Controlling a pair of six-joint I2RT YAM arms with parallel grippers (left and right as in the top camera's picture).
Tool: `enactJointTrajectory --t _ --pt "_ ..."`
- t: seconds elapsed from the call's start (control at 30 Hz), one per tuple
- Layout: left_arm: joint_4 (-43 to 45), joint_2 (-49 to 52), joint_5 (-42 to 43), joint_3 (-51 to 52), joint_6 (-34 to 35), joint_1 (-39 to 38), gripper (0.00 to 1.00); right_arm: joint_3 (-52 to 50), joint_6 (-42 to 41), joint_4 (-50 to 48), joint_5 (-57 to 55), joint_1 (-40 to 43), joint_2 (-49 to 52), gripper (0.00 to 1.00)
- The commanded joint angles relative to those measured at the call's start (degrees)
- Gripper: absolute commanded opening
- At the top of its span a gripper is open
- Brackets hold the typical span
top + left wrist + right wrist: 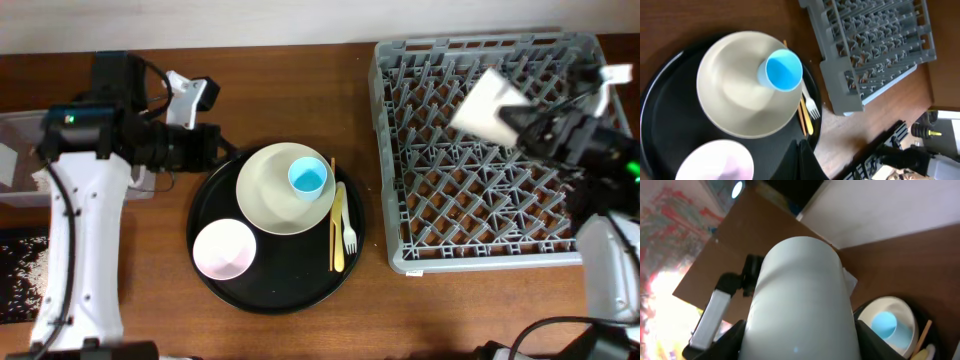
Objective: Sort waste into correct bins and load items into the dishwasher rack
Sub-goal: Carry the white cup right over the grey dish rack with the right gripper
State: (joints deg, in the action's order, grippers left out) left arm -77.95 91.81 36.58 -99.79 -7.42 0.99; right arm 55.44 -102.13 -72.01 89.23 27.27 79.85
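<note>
A: Cream cup (488, 100): where is it kept?
B: It is clamped, tilted, between the part-open jaws of the right gripper (522, 124), above the rack's (470, 262) back middle part.
A: And the left gripper (215, 145)?
B: It is closed with nothing held, at the tray's (290, 292) far left rim; the blue cup (307, 178) is just to its right.
</note>
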Motion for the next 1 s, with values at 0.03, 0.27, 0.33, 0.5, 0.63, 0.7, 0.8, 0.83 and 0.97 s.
enactJointTrajectory --t 0.03,0.27,0.33,0.5,0.63,0.7,0.8,0.83,0.97 --pt "-3.6 -2.9 -1.9 -0.8 1.8 0.3 0.01 11.2 -1.9 7.6 -0.3 3.7 -4.7 0.33" --pt "-6.6 -3.2 -2.1 -0.8 1.8 0.3 0.01 19.8 -1.7 19.5 -0.3 19.1 -13.9 0.33" --pt "-6.9 -3.2 -2.9 -0.8 1.9 0.3 0.01 19.8 -1.7 20.8 -0.3 23.4 -15.5 0.33" --pt "-7.1 -3.2 -8.6 -0.8 4.1 0.3 0.01 19.8 -1.7 24.6 -0.3 28.7 -14.7 0.34" --pt "-6.9 -3.2 -9.6 -0.8 5.2 0.3 0.01 20.4 -1.9 26.5 -0.3 30.9 -15.3 0.33" --pt "-6.7 -3.2 -9.6 -0.8 5.3 0.3 0.01 22.9 -1.9 28.8 -0.3 31.4 -16.6 0.33" --pt "-6.8 -3.2 -9.6 -0.8 5.3 0.3 0.01 29.5 -1.8 32.8 -0.3 31.4 -17.5 0.34" --pt "-6.8 -3.2 -9.6 -0.8 5.3 0.3 0.01 31.9 -1.8 34.1 -0.3 31.4 -17.7 0.34" --pt "-7.2 -3.2 -10.7 -0.8 7.0 0.3 0.01 38.6 -1.7 39.7 -0.3 31.3 -20.4 0.35"
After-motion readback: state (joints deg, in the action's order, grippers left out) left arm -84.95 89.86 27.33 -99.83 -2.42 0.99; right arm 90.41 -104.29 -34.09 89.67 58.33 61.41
